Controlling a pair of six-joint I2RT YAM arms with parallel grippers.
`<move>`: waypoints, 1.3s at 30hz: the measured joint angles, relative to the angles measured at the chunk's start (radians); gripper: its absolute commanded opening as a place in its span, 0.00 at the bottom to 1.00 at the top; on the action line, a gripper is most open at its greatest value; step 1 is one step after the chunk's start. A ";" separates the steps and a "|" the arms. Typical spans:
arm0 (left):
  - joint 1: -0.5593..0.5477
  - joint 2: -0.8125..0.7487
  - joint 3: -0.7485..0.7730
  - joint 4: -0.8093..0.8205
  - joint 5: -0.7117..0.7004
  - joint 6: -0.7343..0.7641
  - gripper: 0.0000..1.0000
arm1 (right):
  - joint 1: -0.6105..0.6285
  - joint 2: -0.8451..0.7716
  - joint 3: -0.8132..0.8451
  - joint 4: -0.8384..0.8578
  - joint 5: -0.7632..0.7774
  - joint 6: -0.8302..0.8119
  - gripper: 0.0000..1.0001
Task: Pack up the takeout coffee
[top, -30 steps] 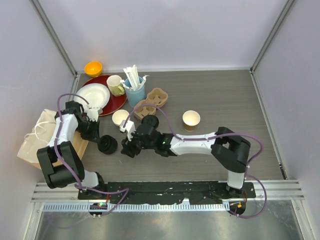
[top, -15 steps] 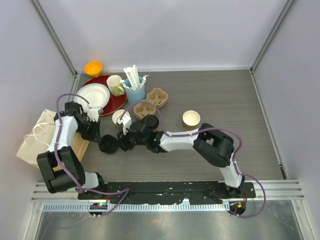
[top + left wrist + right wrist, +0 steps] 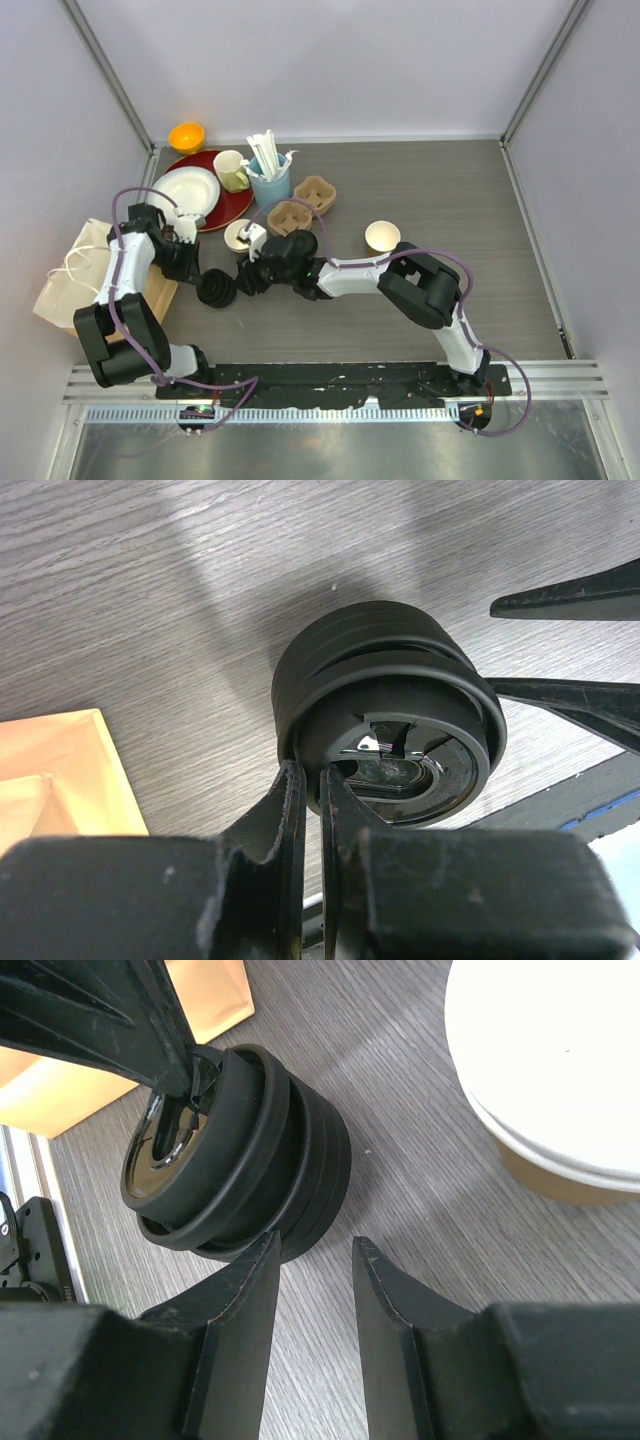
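Left gripper (image 3: 312, 780) clenched on top lid (image 3: 440, 695) rim; right gripper (image 3: 312, 1255) released beside lid stack (image 3: 360, 630). Risk: lids seemingly nested, lifting together.

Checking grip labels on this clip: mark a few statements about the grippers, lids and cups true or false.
1. The left gripper pinches the rim of the top lid. True.
2. The right gripper is shut on a paper cup. False: it is open and empty, beside the lid stack.
3. Both cups wear lids. False: the left cup and the right cup stand open.
4. The cup carrier holds no cup. True.
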State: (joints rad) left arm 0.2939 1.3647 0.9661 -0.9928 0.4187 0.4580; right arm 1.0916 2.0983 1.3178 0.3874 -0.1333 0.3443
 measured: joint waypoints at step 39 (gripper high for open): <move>-0.282 -0.042 0.476 -0.154 -0.112 -0.105 0.00 | 0.001 -0.507 -0.087 -0.312 -0.087 -0.225 0.46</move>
State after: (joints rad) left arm 0.0124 1.3228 1.4418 -1.1469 0.3069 0.3531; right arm 1.0927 1.5909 1.2308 0.0750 -0.2203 0.1188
